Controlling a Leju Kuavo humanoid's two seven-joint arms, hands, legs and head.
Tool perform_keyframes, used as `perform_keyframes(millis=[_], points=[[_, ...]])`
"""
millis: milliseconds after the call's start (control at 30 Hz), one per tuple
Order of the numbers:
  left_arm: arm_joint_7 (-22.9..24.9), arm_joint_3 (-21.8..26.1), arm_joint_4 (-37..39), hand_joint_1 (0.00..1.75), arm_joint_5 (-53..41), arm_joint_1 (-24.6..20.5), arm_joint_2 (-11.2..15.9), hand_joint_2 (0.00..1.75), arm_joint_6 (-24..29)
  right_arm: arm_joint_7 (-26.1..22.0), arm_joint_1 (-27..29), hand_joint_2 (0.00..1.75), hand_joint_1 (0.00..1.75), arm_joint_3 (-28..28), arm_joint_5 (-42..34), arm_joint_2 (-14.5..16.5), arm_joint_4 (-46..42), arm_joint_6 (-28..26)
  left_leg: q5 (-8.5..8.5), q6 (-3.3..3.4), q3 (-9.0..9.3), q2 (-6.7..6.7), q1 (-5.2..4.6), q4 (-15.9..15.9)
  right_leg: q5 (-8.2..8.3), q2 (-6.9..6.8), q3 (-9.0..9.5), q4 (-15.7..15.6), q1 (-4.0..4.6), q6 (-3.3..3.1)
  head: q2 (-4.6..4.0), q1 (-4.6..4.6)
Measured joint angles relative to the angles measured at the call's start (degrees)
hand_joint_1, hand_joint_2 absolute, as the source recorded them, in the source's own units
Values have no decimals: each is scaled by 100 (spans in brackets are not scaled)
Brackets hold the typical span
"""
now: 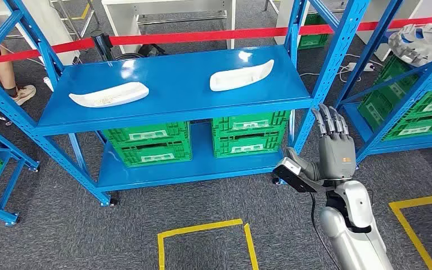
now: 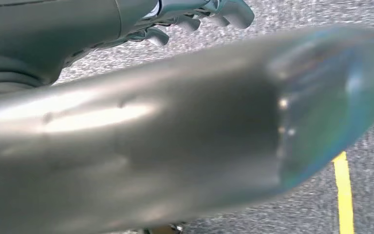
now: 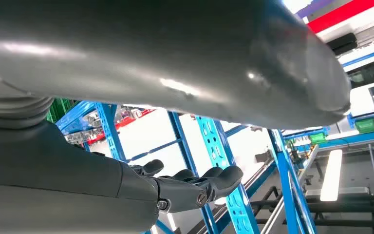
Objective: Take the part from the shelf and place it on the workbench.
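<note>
You are looking down on a blue steel shelf unit point(image 1: 174, 84), and its top deck is carrying two white, elongated, boat-shaped moulded parts. The nearer-to-hand part point(image 1: 242, 75) is lying toward the right end of that deck; the other white part point(image 1: 109, 94) is lying toward the left end. Both are resting flat and untouched, well apart from each other.

Your right hand point(image 1: 333, 147) is hovering beside the shelf unit's front right upright, below the level of the top deck, with its fingers point(image 1: 331, 121) spread apart, pointing upward and holding nothing. In the right wrist view the same fingers point(image 3: 195, 183) are showing extended and empty in front of the blue uprights.

Your left hand point(image 2: 202, 17) is hanging over grey carpet; its fingers are looking slightly curled with nothing in them, though the view is too blurred to be sure.

Judgement: the pick is not yet begun. The right-end part is lying up and to the left of your right fingers, its long axis running roughly along the deck's length with its far end angled slightly away. The right hand is clearly the nearer one, so the reach is going to call for lifting over the deck's front edge and crossing that long axis.

Green plastic crates point(image 1: 149, 143) are sitting on the shelf unit's lower deck.
</note>
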Motion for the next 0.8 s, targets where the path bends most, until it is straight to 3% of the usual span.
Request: perform_keyframes(millis=[67, 100, 167, 267, 300, 367, 433, 467, 500, 533, 600, 633, 667, 767, 800], points=[[-2, 1, 1, 0, -1, 3, 0, 0, 4, 0, 1, 0, 0, 0, 3, 3, 0, 0, 365, 10, 80, 7, 1, -396, -74, -2, 80, -3, -8, 24, 0, -3], [-3, 2, 4, 0, -1, 7, -2, 0, 14, 0, -1, 0, 0, 1, 4, 6, 1, 2, 697, 25, 134, 18, 0, -732, -151, -1, 166, 7, -8, 52, 0, -9], [-5, 10, 8, 0, -7, 12, -7, 0, 64, 0, -12, 0, 0, 2, 6, 9, 3, 8, 1112, 98, 228, 37, -21, -1125, -285, 4, 284, -9, 0, 131, 0, -19], [4, 30, 4, 0, -15, -3, -16, 0, 218, 4, -52, 0, 0, 2, 11, 9, 6, 31, 1125, 236, 383, 25, -23, -1204, -261, 7, 353, 109, 9, 246, 0, -15], [12, 35, 2, 0, -15, -10, -20, 0, 277, 6, -79, 0, 0, 3, 25, 9, 15, 49, 1103, 276, 446, 18, -13, -1229, -218, 1, 274, 299, 7, 269, 0, -6], [33, 57, 0, 0, -15, -25, -25, 0, 378, 18, -150, 0, 0, 8, 80, 8, 68, 80, 1033, 337, 559, 9, -8, -1255, -283, -15, -110, 885, -3, 312, 0, 20], [54, 97, 0, 0, -17, -30, -26, 0, 442, 27, -220, 87, 0, 42, 171, 8, 183, 66, 938, 363, 643, 0, -17, -1256, -580, -17, -606, 1462, 1, 352, 0, 38], [63, 115, 0, 0, -21, -27, -31, 0, 459, 26, -257, 131, 0, 83, 224, 8, 257, 41, 883, 363, 697, -5, -21, -1255, -712, -17, -793, 1581, 1, 359, 0, 43], [71, 128, 0, 0, -26, -24, -39, 0, 473, 21, -297, 175, 0, 140, 279, 10, 336, 7, 826, 357, 762, -12, -24, -1255, -735, -18, -897, 1534, 2, 349, 0, 46], [73, 136, 0, 0, -31, -22, -49, 0, 481, 15, -344, 175, 0, 208, 328, 11, 411, -28, 766, 349, 837, -16, -26, -1254, -610, -20, -914, 1318, 4, 326, 0, 52], [64, 148, 1, 0, -39, -24, -72, 0, 490, 12, -444, 175, 0, 347, 404, 15, 554, -93, 646, 322, 984, -23, -31, -1250, -26, -25, -775, 620, 16, 257, 0, 62], [56, 158, 1, 0, -41, -28, -80, 0, 490, 13, -498, 175, 0, 421, 430, 20, 628, -115, 588, 295, 1032, -30, -36, -1248, 177, -28, -703, 354, 31, 231, 0, 68], [46, 170, -1, 0, -43, -31, -86, 0, 491, 15, -548, 131, 0, 493, 448, 27, 695, -132, 533, 262, 1067, -35, -42, -1261, 298, -29, -643, 194, 47, 209, 0, 71], [21, 204, -7, 0, -43, -37, -92, 0, 507, -17, -688, 0, 0, 680, 451, 65, 832, -164, 517, 133, 1165, -36, -50, -1181, 293, -10, -499, 95, 44, 100, 0, 67], [14, 212, -7, 0, -43, -39, -95, 0, 517, -45, -734, 0, 0, 731, 437, 77, 866, -170, 530, 98, 1151, -31, -48, -1062, 296, -8, -439, 73, 31, 52, 0, 58]])
